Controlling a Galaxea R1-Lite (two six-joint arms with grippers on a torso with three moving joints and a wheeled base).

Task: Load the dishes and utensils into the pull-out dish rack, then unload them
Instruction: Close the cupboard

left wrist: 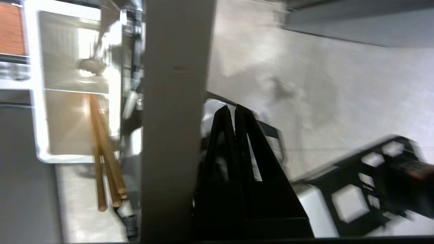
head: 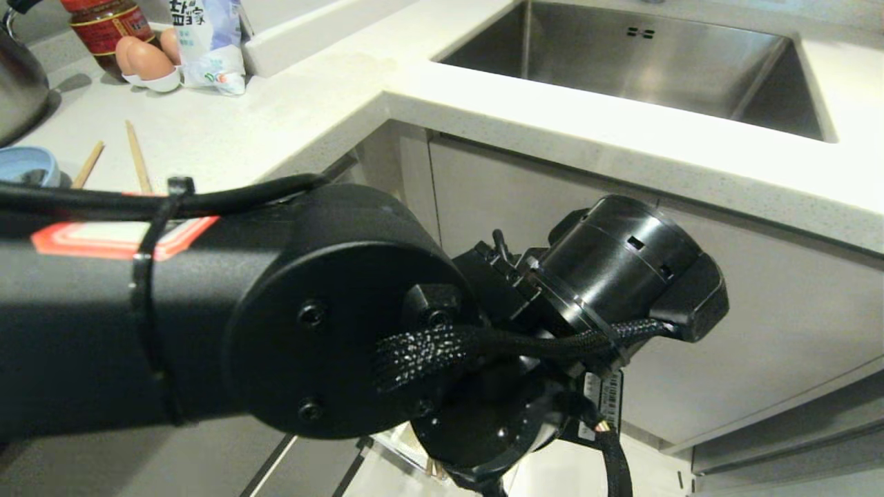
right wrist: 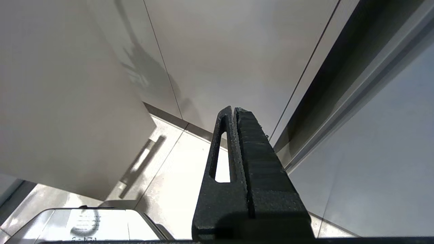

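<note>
In the left wrist view my left gripper [left wrist: 234,107] is shut with nothing in it, low beside the pale grey front [left wrist: 174,118] of the pull-out dish rack. On the far side of that front, the rack's white caddy [left wrist: 37,101] holds light-wood chopsticks [left wrist: 101,152] and a silver spoon [left wrist: 89,64]. In the head view the left arm [head: 311,310] covers its own gripper. Two more chopsticks [head: 138,155] and the light-blue bowl [head: 24,166] lie on the counter at the left. My right gripper [right wrist: 234,109] is shut and empty, parked low near the cabinets. The plate is out of view.
The steel sink [head: 621,62] is set in the white counter [head: 483,117] ahead. A steel kettle [head: 17,83], a jar [head: 107,27], eggs [head: 145,62] and a bag [head: 207,41] stand at the back left. The robot's black base [left wrist: 373,176] is near the left gripper.
</note>
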